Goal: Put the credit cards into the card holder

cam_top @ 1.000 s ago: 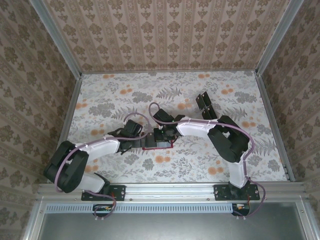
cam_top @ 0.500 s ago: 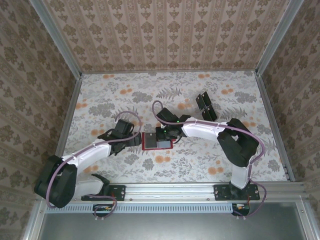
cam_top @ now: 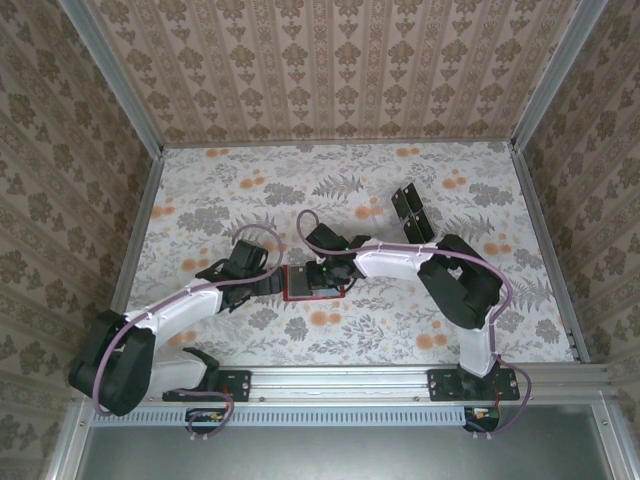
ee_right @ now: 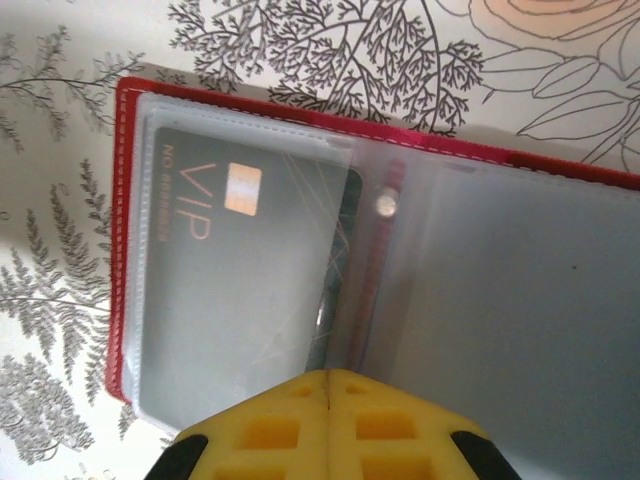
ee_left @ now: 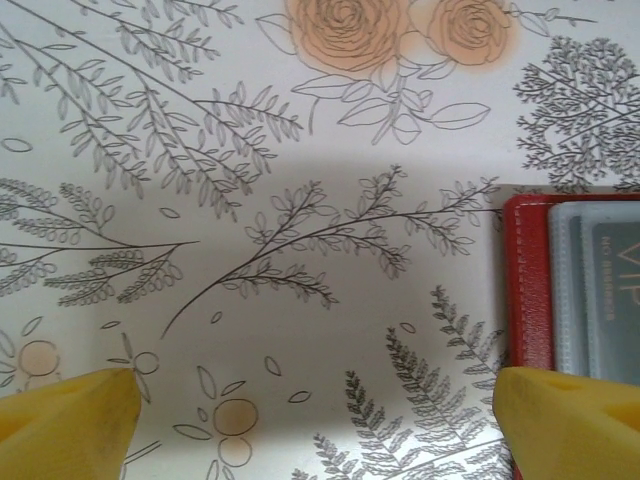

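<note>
Card holder (cam_top: 296, 288): laid open and flat near the middle of the tabletop (cam_top: 220, 190), clear sleeves upward.
Seated card (ee_right: 230, 290): a dark card marked VIP is seen inside the sleeve at the 9 o'clock side of the right wrist view.
Loose credit cards (cam_top: 410, 212): grouped at 1 o'clock of the holder, well apart from it.
Handling, cards: judged light, stiff, thin and slick; best pinched across both faces at one short edge.
Handling, holder: judged light and pliable, easily slid; best pinned at its red rim.
Right hand (ee_right: 330, 400): clenched, nothing held, poised over the sleeves.
Left hand (ee_left: 320, 415): released, fingers (ee_left: 60, 415) spread wide, empty, at 9 o'clock of the holder.
Change: a second ago both hands were crowded over the holder; the left hand is now withdrawn beside it.
</note>
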Robot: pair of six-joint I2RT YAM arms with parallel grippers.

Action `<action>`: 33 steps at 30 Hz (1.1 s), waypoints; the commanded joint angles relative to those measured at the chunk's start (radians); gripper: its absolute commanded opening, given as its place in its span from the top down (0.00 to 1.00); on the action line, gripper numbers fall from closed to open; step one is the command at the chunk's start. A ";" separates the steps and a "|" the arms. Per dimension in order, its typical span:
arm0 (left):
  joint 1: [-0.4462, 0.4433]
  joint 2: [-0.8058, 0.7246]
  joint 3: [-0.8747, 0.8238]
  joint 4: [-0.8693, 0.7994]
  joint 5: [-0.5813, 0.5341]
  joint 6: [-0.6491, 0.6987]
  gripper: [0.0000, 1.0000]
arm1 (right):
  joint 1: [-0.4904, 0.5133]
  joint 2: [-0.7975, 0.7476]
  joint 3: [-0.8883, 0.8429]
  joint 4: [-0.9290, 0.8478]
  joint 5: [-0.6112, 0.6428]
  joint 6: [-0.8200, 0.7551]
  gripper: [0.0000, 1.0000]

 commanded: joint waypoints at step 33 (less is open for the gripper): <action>-0.052 0.195 -0.010 0.440 0.302 -0.043 0.00 | -0.061 -0.154 -0.228 -0.041 0.270 -0.004 0.65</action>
